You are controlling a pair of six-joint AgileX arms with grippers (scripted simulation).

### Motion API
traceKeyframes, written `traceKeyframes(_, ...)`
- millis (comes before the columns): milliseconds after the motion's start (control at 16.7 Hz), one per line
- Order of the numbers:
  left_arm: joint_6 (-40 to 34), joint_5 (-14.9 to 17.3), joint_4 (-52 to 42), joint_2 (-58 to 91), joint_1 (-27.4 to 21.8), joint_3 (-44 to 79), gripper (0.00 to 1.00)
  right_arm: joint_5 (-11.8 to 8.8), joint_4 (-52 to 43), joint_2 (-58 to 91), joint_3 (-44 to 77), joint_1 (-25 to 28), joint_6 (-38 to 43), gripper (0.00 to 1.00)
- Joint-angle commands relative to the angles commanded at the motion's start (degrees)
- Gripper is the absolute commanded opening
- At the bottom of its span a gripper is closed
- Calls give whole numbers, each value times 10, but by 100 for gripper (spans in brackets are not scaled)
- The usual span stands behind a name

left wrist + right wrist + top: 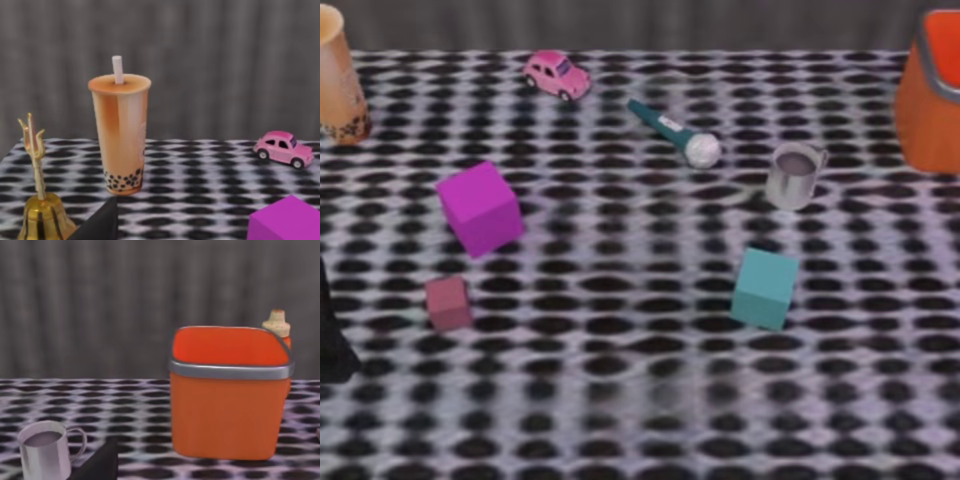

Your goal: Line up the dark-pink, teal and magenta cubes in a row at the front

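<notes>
Three cubes stand apart on the black-and-white patterned table. The magenta cube point(480, 208), the largest, is at mid-left, and one corner of it shows in the left wrist view point(287, 220). The small dark-pink cube point(449, 303) sits just in front of it. The teal cube point(765, 288) stands right of centre. A dark part of my left arm point(330, 335) shows at the table's left edge, clear of the cubes. My right arm is outside the top view; only a dark tip of its gripper point(102, 462) shows in its wrist view. Neither gripper holds anything that I can see.
A pink toy car point(558, 74) and a teal microphone point(675, 132) lie at the back. A metal mug point(794, 175) stands behind the teal cube. An orange bin point(932, 95) fills the back right corner, a bubble-tea cup point(338, 80) the back left. A golden bell point(42, 215) stands near the cup.
</notes>
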Motion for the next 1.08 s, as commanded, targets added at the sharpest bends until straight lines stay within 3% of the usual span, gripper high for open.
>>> traceKeyframes(240,13,1,-11,17,-3,16,100,0,0,0,0,0,0,100)
traceKeyframes(420,62,1,-55,89,-13,78,100,0,0,0,0,0,0,100)
traceKeyframes(1080,388,-2,-352,688,-74,472,100,0,0,0,0,0,0,100)
